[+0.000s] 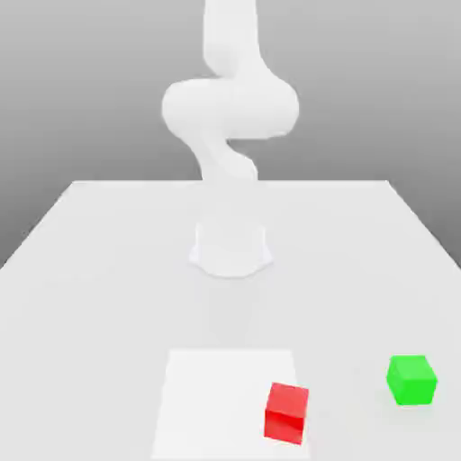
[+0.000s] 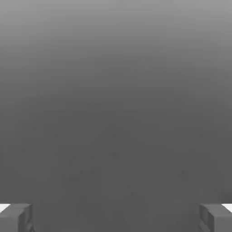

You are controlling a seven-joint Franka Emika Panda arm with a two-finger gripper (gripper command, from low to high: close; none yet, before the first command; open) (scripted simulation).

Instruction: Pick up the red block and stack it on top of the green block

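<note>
Going from the exterior view's left to its right, start with the pale square (image 1: 212,405) on the worktop (image 1: 108,315), lying toward the near edge. Next, find the white arm (image 1: 230,108), rising from behind the square. In the hand view, see the end effector (image 2: 116,217) standing wide open, with nothing between its fingertips.

Farther right, find the red block (image 1: 286,413) at the near right part of the square, close to its border and apart from the green block (image 1: 412,380). Looks cube-shaped, with no clear long axis; rests flat, turned slightly askew to the square's sides. At the far right, see the green block sitting upright on the worktop, nearly squared to the exterior view.

Could go wrong first at the descent: if lowered without matching the red block's slight turn, may catch a corner, twist or shove it aside. If closed too high or off-centre, could let it tilt or slip on lifting. Carried too low toward the right, might knock the green block out of place. Released off-centre, tilted or from too high, could slide or topple off the green top.
</note>
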